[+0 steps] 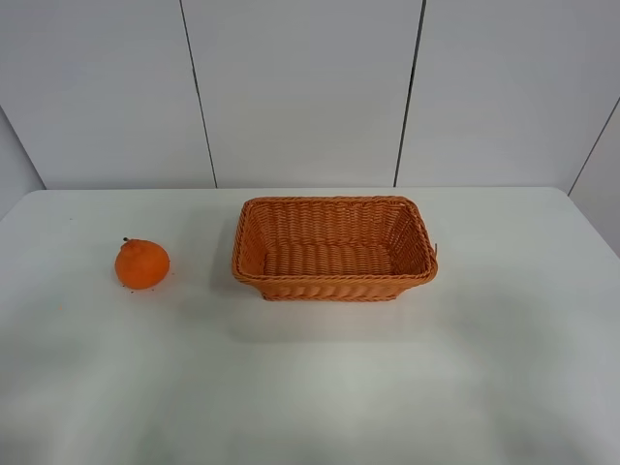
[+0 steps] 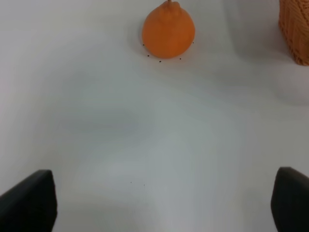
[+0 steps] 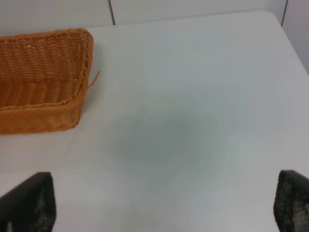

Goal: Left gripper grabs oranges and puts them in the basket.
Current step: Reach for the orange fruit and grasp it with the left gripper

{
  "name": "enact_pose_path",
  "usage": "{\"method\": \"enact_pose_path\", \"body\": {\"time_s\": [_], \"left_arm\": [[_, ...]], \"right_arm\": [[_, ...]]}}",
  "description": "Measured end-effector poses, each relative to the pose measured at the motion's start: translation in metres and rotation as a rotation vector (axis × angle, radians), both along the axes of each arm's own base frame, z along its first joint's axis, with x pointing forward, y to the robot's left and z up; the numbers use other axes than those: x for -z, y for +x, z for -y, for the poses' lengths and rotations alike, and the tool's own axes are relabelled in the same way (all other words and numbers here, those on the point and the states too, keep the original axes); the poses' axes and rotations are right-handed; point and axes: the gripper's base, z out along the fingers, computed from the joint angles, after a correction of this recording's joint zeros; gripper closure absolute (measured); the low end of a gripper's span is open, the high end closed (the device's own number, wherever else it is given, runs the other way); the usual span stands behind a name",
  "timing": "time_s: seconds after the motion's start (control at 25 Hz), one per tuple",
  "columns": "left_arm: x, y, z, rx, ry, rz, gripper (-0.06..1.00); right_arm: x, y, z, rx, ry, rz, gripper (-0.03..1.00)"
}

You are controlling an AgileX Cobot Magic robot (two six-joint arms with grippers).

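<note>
A bright orange [image 1: 142, 263] with a knobby top and dark stem sits on the white table [image 1: 310, 387], left of the wicker basket [image 1: 333, 249]. The basket is empty. Neither arm shows in the high view. In the left wrist view the left gripper [image 2: 164, 205] is open and empty, its two black fingertips [image 2: 29, 200] wide apart. It is above bare table, well short of the orange [image 2: 168, 30], with a corner of the basket [image 2: 295, 29] beside it. In the right wrist view the right gripper [image 3: 164, 205] is open and empty, off the basket's [image 3: 43, 77] right end.
A white panelled wall [image 1: 310, 87] stands behind the table's far edge. A loose wicker strand [image 3: 93, 79] sticks out of the basket's right end. A few tiny dark specks [image 2: 160, 61] lie on the table around the orange.
</note>
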Motion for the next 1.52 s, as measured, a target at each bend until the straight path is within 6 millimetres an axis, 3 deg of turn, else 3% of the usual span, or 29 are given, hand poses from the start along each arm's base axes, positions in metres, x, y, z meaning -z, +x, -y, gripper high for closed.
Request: {"method": "enact_pose_path", "body": {"time_s": [0.8, 1.04, 1.24, 1.52], "left_arm": [[-0.001, 0.000, -0.001, -0.007, 0.012, 0.008, -0.05], [-0.030, 0.007, -0.002, -0.015, 0.029, 0.068, -0.05], [-0.053, 0.063, -0.003, -0.012, 0.039, -0.129, -0.05], [-0.065, 0.183, -0.003, 0.032, 0.075, -0.323, -0.05]], "right_arm": [[0.000, 0.000, 0.000, 0.000, 0.000, 0.000, 0.27], [0.000, 0.000, 0.000, 0.000, 0.000, 0.000, 0.27], [0.000, 0.000, 0.000, 0.000, 0.000, 0.000, 0.27], [0.000, 0.000, 0.000, 0.000, 0.000, 0.000, 0.27]]}}
